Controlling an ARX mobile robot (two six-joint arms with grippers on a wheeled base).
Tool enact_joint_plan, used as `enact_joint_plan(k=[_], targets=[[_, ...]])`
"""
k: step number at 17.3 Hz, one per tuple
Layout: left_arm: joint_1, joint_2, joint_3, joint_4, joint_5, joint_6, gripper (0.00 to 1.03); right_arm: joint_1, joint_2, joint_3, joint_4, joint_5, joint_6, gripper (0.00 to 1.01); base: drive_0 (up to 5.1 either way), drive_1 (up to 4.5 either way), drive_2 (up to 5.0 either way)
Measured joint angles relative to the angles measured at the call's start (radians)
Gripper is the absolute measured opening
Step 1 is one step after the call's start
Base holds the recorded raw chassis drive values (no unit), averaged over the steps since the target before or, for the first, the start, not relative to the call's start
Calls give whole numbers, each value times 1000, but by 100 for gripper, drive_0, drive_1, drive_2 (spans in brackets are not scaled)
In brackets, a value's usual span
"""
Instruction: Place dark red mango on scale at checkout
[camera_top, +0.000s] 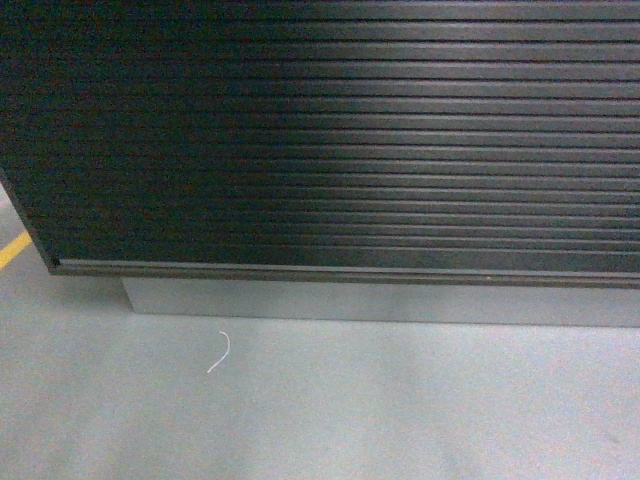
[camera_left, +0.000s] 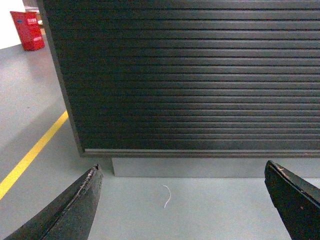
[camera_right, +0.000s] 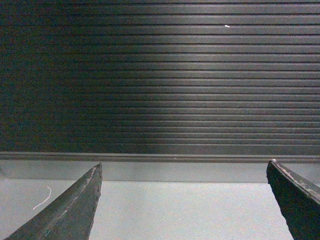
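The dark brown-black checkout counter with the ribbed front (camera_top: 330, 130) looks like a hard panel with a matt to satin finish; its narrow horizontal slats catch a soft sheen where light falls across the middle. The grey plinth under it (camera_top: 380, 302) is smooth and matt, like painted board. The grey floor (camera_top: 320, 410) looks like smooth coated concrete with a dull, slightly mottled surface, and the yellow line on it (camera_left: 30, 155) seems painted and flat. The thin white curled scrap (camera_top: 220, 352) on the floor looks like plastic or string; which one I cannot tell. The left gripper (camera_left: 187, 200) and right gripper (camera_right: 185, 200) have black jaws of matt, slightly grainy material with worn pale edges.
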Motion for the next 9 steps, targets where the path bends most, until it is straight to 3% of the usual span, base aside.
enact_joint_plan(k=[9], targets=[[0,0,0,2,0,0,98,0,0,0,5,0,0,98,-10,346,-365]])
